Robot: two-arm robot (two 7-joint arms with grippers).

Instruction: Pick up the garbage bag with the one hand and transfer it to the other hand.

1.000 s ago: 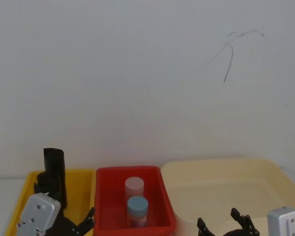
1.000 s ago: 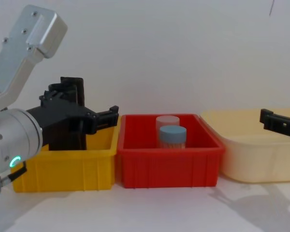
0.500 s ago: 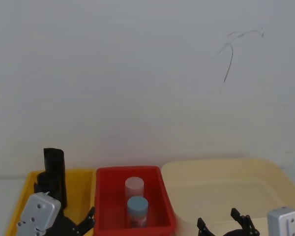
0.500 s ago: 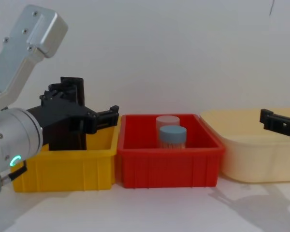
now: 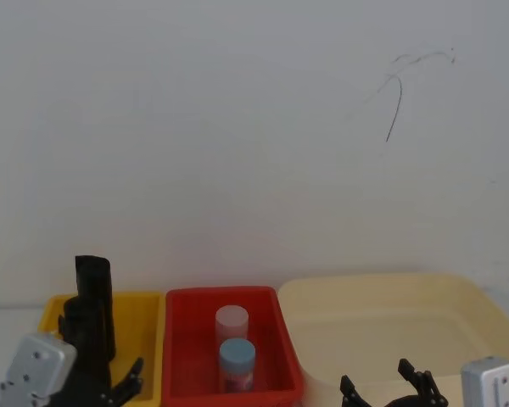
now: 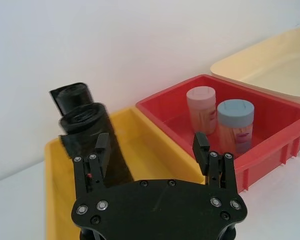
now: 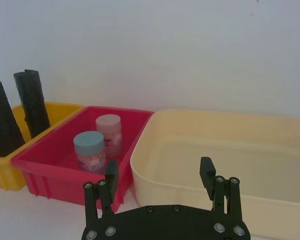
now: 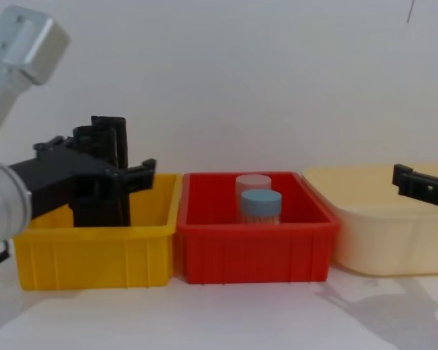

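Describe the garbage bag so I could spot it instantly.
Three bins stand in a row; look in the yellow bin at the robot's left. The garbage bag stands on end there, a matte black crinkled roll poking above the rim, unlike the short lidded jars in the red bin.

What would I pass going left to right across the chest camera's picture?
Yellow bin holding the black garbage bag, with the left gripper by it → red bin with two jars → cream tub, with the right gripper at the far right edge.
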